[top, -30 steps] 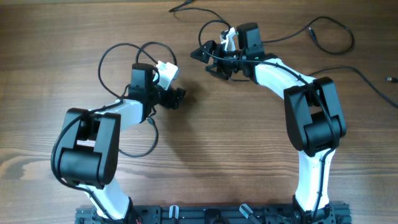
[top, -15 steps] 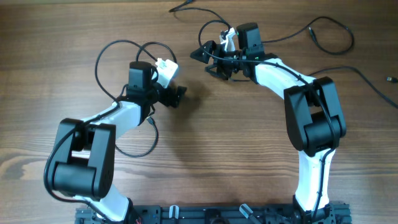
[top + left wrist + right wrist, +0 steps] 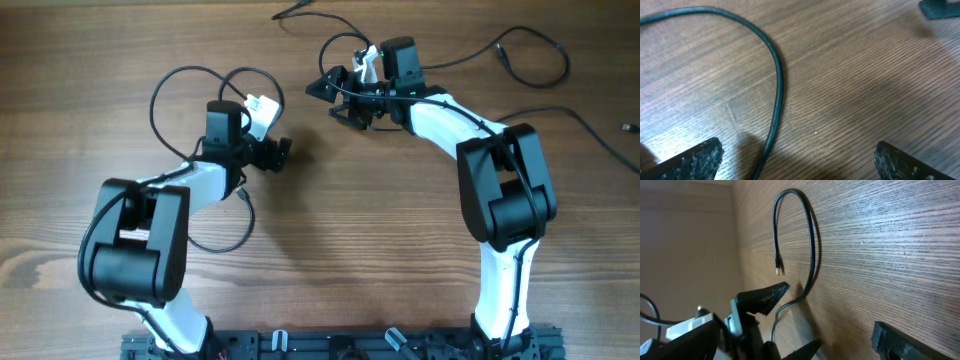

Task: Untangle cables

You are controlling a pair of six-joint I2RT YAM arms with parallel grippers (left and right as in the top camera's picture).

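A thin black cable (image 3: 158,92) loops on the wood around my left arm. In the left wrist view it (image 3: 779,85) curves down between the fingers, close to the left fingertip (image 3: 695,159), touching neither pad. My left gripper (image 3: 276,152) (image 3: 799,164) is open wide and holds nothing. Another cable (image 3: 813,245) arcs ahead of my right gripper (image 3: 334,97) (image 3: 810,346), its small plug (image 3: 778,271) lying free. The right gripper is open and empty, with its right finger (image 3: 905,342) just above the table. More cables lie at the back (image 3: 312,10) and back right (image 3: 535,45).
Another loose strand (image 3: 600,132) runs toward the right edge, with a small plug (image 3: 630,127) beside it. A cable loop (image 3: 238,232) lies beside the left arm's forearm. The left arm's gripper and white camera mount (image 3: 690,326) show in the right wrist view.
My left gripper has opened wider and drawn slightly left, and the loop beside it has shifted a little. The right arm has not moved.
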